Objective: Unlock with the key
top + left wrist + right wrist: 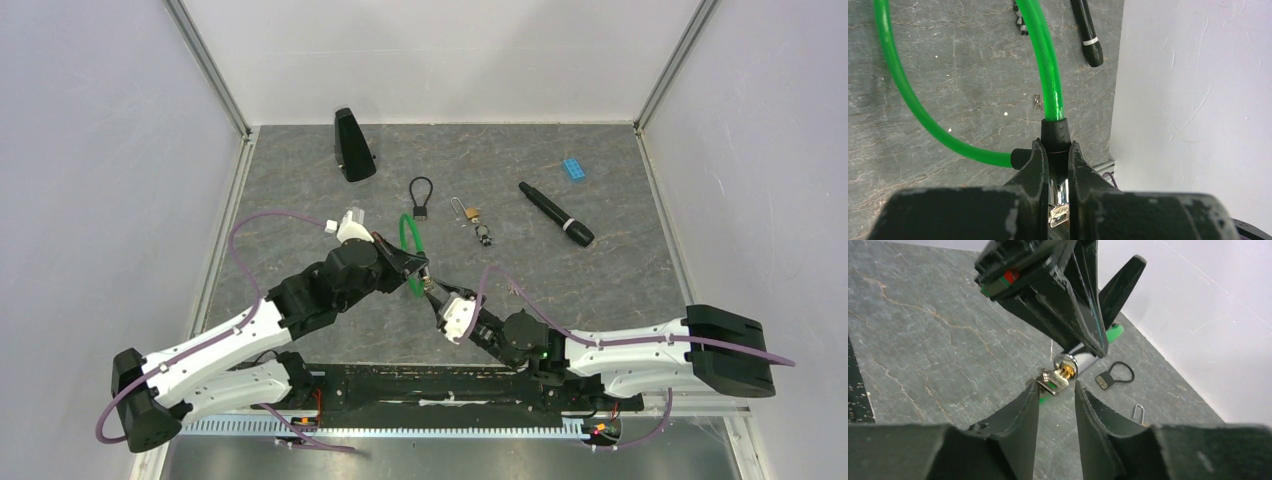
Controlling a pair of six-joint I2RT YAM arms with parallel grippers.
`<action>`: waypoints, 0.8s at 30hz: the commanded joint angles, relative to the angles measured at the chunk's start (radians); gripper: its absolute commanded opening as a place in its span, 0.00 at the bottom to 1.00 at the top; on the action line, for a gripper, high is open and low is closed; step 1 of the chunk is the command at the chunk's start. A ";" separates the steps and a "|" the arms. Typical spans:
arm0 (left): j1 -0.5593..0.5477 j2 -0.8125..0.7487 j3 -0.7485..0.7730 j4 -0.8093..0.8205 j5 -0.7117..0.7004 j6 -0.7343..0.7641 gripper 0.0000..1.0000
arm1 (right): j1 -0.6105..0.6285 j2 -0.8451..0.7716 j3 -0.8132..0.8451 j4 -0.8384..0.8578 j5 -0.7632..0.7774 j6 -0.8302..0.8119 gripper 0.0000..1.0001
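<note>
My left gripper is shut on the chrome-and-black body of a green cable lock, held above the table. Its green cable loops away from the jaws. In the right wrist view the lock's chrome end with a brass cylinder faces me, and a silver key sits in it. My right gripper is open just below the key. The key's head touches the left fingertip, and the other finger stands apart from it.
On the grey table lie a small black loop lock, an open brass padlock with small keys, a black microphone or flashlight, a blue brick and a black wedge. White walls enclose the table.
</note>
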 commanded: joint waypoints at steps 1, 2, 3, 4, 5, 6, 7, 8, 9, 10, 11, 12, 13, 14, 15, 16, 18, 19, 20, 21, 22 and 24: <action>-0.002 -0.040 0.023 0.056 -0.062 -0.020 0.02 | -0.008 -0.043 -0.025 0.045 -0.013 0.133 0.45; -0.002 -0.040 0.028 0.047 -0.069 -0.018 0.02 | -0.008 -0.057 -0.025 0.024 -0.013 0.156 0.54; -0.001 -0.042 0.031 0.039 -0.075 -0.017 0.02 | -0.010 -0.070 -0.024 0.005 -0.006 0.184 0.61; 0.000 -0.043 0.034 0.035 -0.079 -0.017 0.02 | -0.013 -0.085 -0.027 -0.014 0.003 0.211 0.67; 0.002 -0.047 0.036 0.034 -0.082 -0.016 0.02 | -0.018 -0.101 -0.036 -0.024 0.004 0.238 0.73; 0.003 -0.049 0.036 0.032 -0.086 -0.017 0.02 | -0.024 -0.119 -0.048 -0.027 0.004 0.264 0.77; 0.004 -0.052 0.038 0.030 -0.089 -0.020 0.02 | -0.032 -0.139 -0.062 -0.023 0.004 0.283 0.80; 0.006 -0.055 0.038 0.027 -0.093 -0.024 0.02 | -0.043 -0.153 -0.082 -0.013 0.002 0.304 0.83; 0.008 -0.057 0.039 0.025 -0.094 -0.025 0.02 | -0.053 -0.168 -0.099 -0.001 -0.002 0.320 0.85; 0.009 -0.059 0.041 0.025 -0.095 -0.028 0.02 | -0.067 -0.176 -0.119 0.016 -0.007 0.335 0.87; 0.009 -0.061 0.043 0.025 -0.096 -0.029 0.02 | -0.082 -0.183 -0.137 0.029 -0.019 0.347 0.87; 0.010 -0.062 0.047 0.025 -0.097 -0.031 0.02 | -0.098 -0.186 -0.153 0.046 -0.033 0.359 0.88; 0.009 -0.061 0.051 0.021 -0.098 -0.034 0.02 | -0.115 -0.186 -0.167 0.062 -0.056 0.374 0.88; 0.009 -0.062 0.055 0.021 -0.098 -0.035 0.02 | -0.138 -0.181 -0.181 0.082 -0.080 0.388 0.88; 0.009 -0.061 0.060 0.020 -0.095 -0.034 0.02 | -0.163 -0.175 -0.190 0.097 -0.117 0.407 0.88; 0.010 -0.061 0.064 0.020 -0.092 -0.034 0.02 | -0.185 -0.166 -0.197 0.114 -0.150 0.424 0.87; 0.009 -0.060 0.072 0.018 -0.083 -0.033 0.02 | -0.226 -0.148 -0.209 0.154 -0.202 0.454 0.82; 0.009 -0.059 0.075 0.019 -0.077 -0.031 0.02 | -0.239 -0.137 -0.215 0.185 -0.222 0.456 0.80; 0.009 -0.058 0.078 0.020 -0.072 -0.031 0.02 | -0.246 -0.126 -0.214 0.203 -0.242 0.453 0.78; 0.009 -0.056 0.081 0.023 -0.062 -0.032 0.02 | -0.253 -0.112 -0.203 0.212 -0.259 0.448 0.78; 0.009 -0.055 0.081 0.028 -0.054 -0.033 0.02 | -0.255 -0.099 -0.189 0.215 -0.274 0.444 0.77; 0.010 -0.050 0.084 0.040 -0.037 -0.033 0.02 | -0.258 -0.066 -0.164 0.231 -0.305 0.439 0.76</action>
